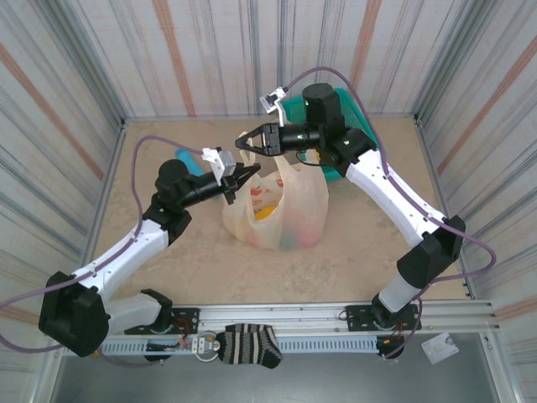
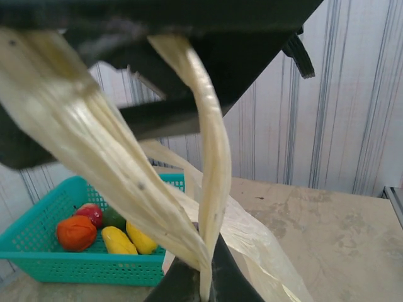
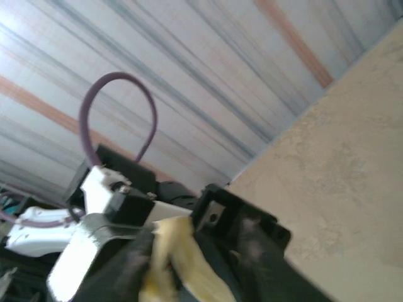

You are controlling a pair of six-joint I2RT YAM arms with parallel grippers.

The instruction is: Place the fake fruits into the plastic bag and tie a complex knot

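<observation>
Left fingers (image 1: 243,175): clenched on the cream handle (image 2: 211,157) of the plastic bag (image 1: 281,217), left of frame centre in the top view.
Grip in the left wrist view: two twisted strands of the handle run from the top of the frame down to the bottom centre. They meet where the dark fingers pinch them.
Right fingers (image 1: 252,133): parted in a V, upper centre of the top view, above the bag and pointing left.
Right wrist view: a cream strip (image 3: 179,261) lies between blurred dark shapes at the bottom. I cannot tell whether the right fingers touch it.
Plastic bag, place: centre of the table (image 1: 361,252), between the two arms.
Plastic bag, direction: stands upright with its mouth up. The gathered handle's long axis slants up and left toward the left fingers.
Bag contents: fake fruits (image 1: 267,211) show through the thin plastic, yellow near the middle and reddish toward the lower right. I cannot count them.
Basket (image 1: 294,107): teal mesh, upper centre of the top view, partly behind the right arm.
Basket contents, left wrist view: an orange fruit (image 2: 75,233), a red one (image 2: 92,212), a green one (image 2: 114,218) and two yellow ones (image 2: 118,241).
</observation>
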